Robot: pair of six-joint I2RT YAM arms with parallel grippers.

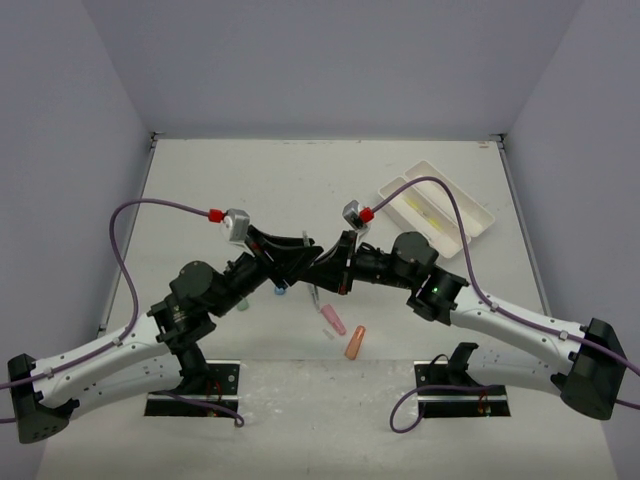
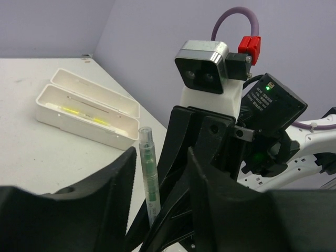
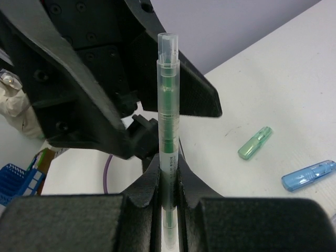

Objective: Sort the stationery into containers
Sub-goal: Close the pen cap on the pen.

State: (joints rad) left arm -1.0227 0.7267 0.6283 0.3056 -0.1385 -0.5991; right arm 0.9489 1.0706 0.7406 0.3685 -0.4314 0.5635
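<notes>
We see the right claw (image 3: pixel 169 181) clenched on the upright green pen (image 3: pixel 168 105). The left claw (image 2: pixel 161 163) is released, and the pen shows between its fingers.

The left arm (image 1: pixel 100 360) and right arm (image 1: pixel 520 328) have white lower links, black joints; purple cables (image 1: pixel 150 203) meet red connectors (image 1: pixel 214 214) beside silver cameras (image 1: pixel 237 223); left gripper (image 2: pixel 160 157) and right gripper (image 3: pixel 168 173) are matte black.
</notes>
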